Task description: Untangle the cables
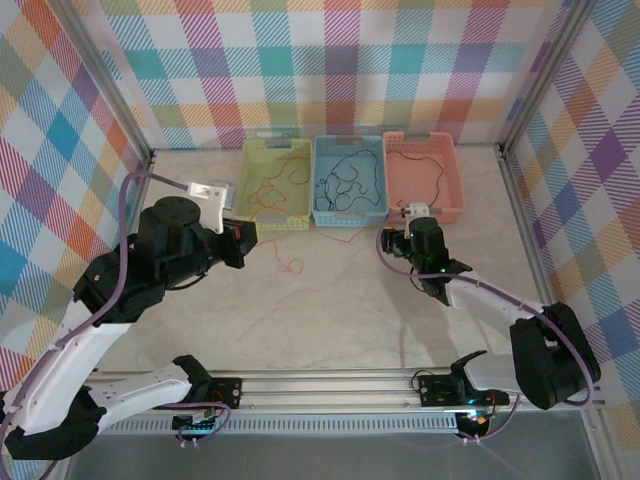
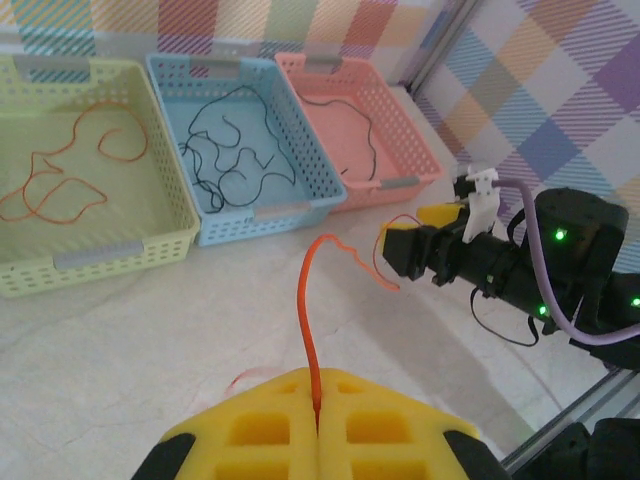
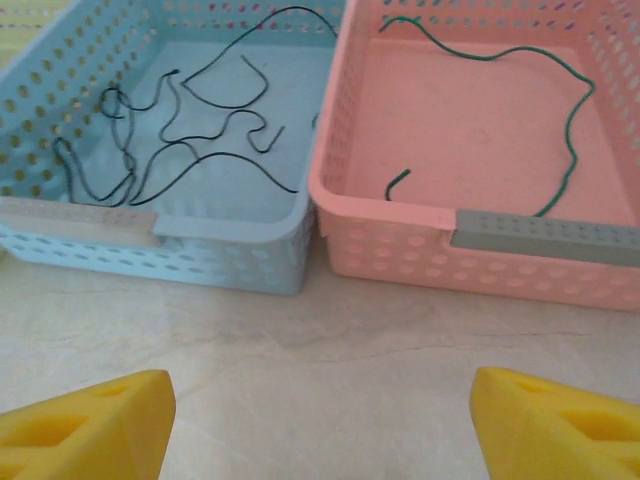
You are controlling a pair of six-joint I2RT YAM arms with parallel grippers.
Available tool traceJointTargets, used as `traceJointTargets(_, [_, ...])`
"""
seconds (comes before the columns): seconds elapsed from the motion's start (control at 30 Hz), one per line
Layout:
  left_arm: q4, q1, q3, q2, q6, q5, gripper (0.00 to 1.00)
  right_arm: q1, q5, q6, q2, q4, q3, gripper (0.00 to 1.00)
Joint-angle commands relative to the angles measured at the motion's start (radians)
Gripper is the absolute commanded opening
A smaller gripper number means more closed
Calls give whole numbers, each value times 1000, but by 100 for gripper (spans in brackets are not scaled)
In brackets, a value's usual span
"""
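My left gripper (image 2: 318,385) is shut on a thin orange-red cable (image 2: 306,310). The strand rises from between the yellow pads, curls over and hangs down to the table (image 1: 290,265). In the top view this gripper (image 1: 243,243) hovers just in front of the yellow-green basket (image 1: 275,222). More orange cable (image 2: 60,190) lies in that basket. Black cables (image 3: 200,130) lie in the blue basket (image 3: 230,240). A dark green cable (image 3: 565,140) lies in the pink basket (image 3: 400,235). My right gripper (image 3: 325,430) (image 1: 395,241) stands open and holds nothing, low over the table before the blue and pink baskets.
The three baskets stand side by side at the back of the table, close to the checked wall. Aluminium frame posts (image 1: 515,190) border both sides. Bare marble tabletop (image 1: 320,310) stretches between the two arms down to the rail at the near edge.
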Motion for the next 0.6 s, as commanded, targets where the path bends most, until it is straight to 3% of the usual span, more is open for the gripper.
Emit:
traceJointTargets(0.0, [-39, -5, 38, 12, 34, -13, 0, -4, -82, 2, -43, -36, 2, 65])
traceJointTargets(0.1, [-50, -3, 63, 16, 41, -11, 0, -10, -102, 7, -46, -38, -5, 48])
traceJointTargets(0.17, [-55, -1, 77, 23, 40, 3, 0, -13, -122, 15, -50, -37, -5, 47])
traceJointTargets(0.37, [-53, 1, 102, 76, -3, 43, 0, -16, -288, -15, -84, -80, 28, 77])
traceJointTargets(0.57, [-18, 7, 86, 109, -36, 47, 0, -16, -405, -52, -142, -154, 25, 82])
